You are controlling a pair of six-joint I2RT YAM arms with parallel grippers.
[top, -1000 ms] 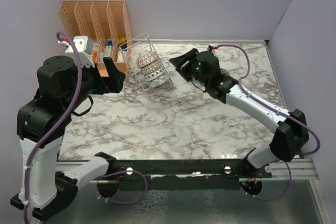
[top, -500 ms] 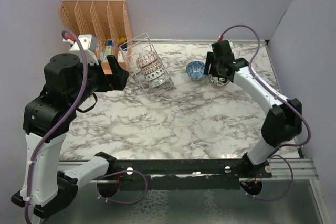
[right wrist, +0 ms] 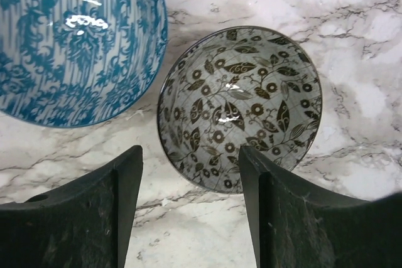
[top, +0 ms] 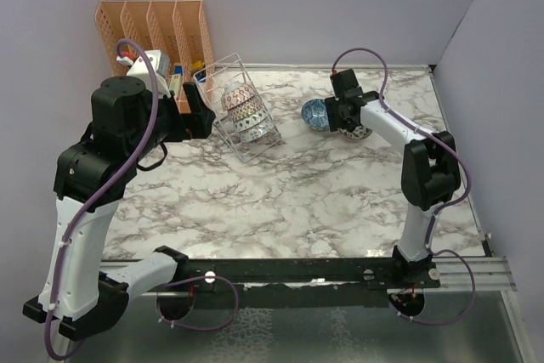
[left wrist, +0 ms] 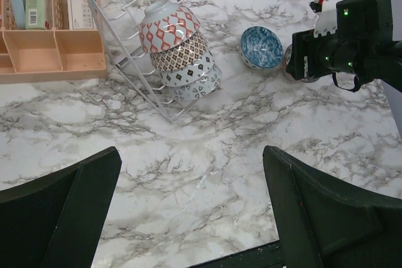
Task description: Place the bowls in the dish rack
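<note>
The wire dish rack (top: 223, 74) stands at the back left and holds several patterned bowls (top: 242, 112) on edge; it also shows in the left wrist view (left wrist: 119, 26) with its bowls (left wrist: 169, 26). A blue bowl (top: 316, 113) sits upright on the table right of the rack, also in the right wrist view (right wrist: 69, 36). A grey-white leaf-patterned bowl (right wrist: 242, 105) sits beside it, mostly hidden under the right arm in the top view. My right gripper (right wrist: 188, 199) is open, just above that bowl's near rim. My left gripper (left wrist: 188, 205) is open and empty, high above the table.
An orange slotted organizer (top: 157, 27) with small boxes stands at the back left against the wall, beside the rack. Walls close the table at the back and both sides. The marble table (top: 297, 201) stretches in front of the rack.
My right gripper has swung away from the rack to the back right and come down over the grey-white bowl. My left arm has shifted a little right.
</note>
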